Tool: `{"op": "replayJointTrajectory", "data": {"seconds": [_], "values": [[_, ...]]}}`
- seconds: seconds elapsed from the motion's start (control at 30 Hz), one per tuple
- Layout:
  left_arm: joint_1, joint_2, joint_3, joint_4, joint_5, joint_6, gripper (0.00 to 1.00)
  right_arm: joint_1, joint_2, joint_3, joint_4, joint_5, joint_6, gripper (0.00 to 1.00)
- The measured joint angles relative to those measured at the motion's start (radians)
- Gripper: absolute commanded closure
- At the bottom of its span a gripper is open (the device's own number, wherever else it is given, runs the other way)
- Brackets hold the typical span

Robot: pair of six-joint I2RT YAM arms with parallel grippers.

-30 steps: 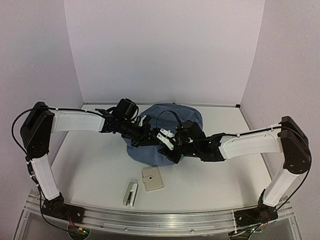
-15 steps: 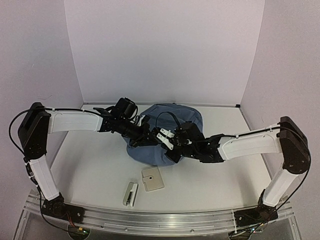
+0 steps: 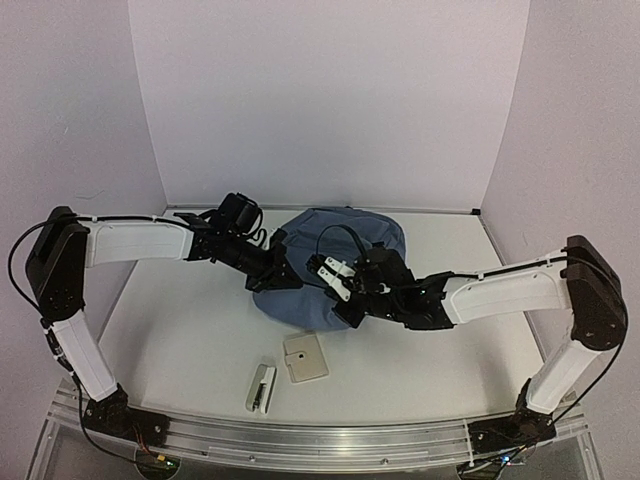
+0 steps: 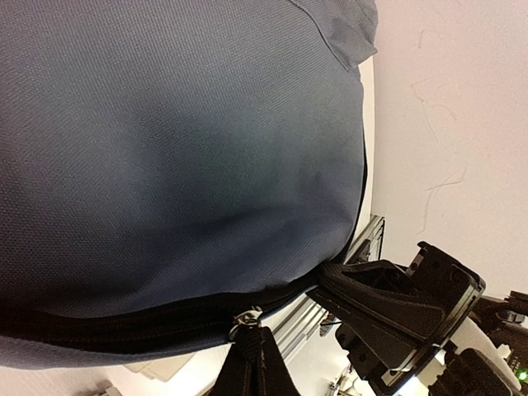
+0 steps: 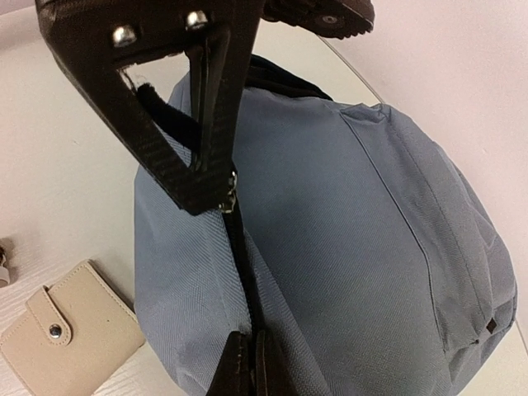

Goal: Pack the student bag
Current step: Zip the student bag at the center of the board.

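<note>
Slate-blue fabric of the bag (image 3: 345, 255) sits where it did a second ago, in the middle of the table (image 3: 180, 340) toward the back wall. The left gripper (image 4: 254, 353) has drawn a little toward 9 o'clock along the bag's near edge. The right gripper (image 5: 247, 363), whose jaws stood apart a second ago, has now closed.

A beige wallet (image 3: 305, 357) lies near the bag at its 6 o'clock. A small white and grey device (image 3: 261, 387) lies just beside the wallet at its 7 o'clock. Neither has moved.

From above, both wrists cover the near side of the bag and hide the fingertips, but the wrist views show them. The left gripper is pinched fully together on the metal zip pull (image 4: 245, 320). The right gripper is pinched together on the black zip trim (image 5: 239, 264), lower down the same seam, close to the left gripper but apart from it.
</note>
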Motion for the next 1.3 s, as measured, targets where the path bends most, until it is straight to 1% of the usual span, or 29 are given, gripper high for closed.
{"op": "replayJointTrajectory", "data": {"seconds": [0.2,0.37,0.83,1.1,1.13,1.17,1.23,1.27,1.3], "values": [[0.038,-0.046,-0.027,-0.032,0.003,0.031,1.00,0.000,-0.013,-0.007,0.001,0.001,0.011,1.00],[0.115,-0.084,-0.065,-0.057,0.033,0.061,1.00,0.004,-0.014,-0.009,0.004,0.000,0.019,1.00],[0.281,-0.086,-0.065,-0.130,0.118,0.184,1.00,0.013,-0.037,-0.030,0.022,0.000,0.039,1.00],[0.311,-0.061,-0.062,-0.120,0.178,0.213,1.00,0.019,-0.047,-0.040,0.030,0.001,0.053,1.00],[0.314,-0.054,-0.061,-0.120,0.183,0.217,1.00,0.020,-0.048,-0.042,0.030,0.002,0.056,0.98],[0.316,-0.048,-0.061,-0.118,0.189,0.220,1.00,0.021,-0.048,-0.043,0.029,0.003,0.059,0.90],[0.318,-0.043,-0.061,-0.109,0.207,0.220,1.00,0.023,-0.053,-0.044,0.025,0.004,0.073,0.68],[0.318,-0.044,-0.061,-0.100,0.206,0.219,1.00,0.024,-0.064,-0.047,0.016,0.005,0.082,0.59],[0.318,-0.044,-0.061,-0.092,0.198,0.219,1.00,0.024,-0.079,-0.052,-0.001,0.008,0.090,0.53]]}}
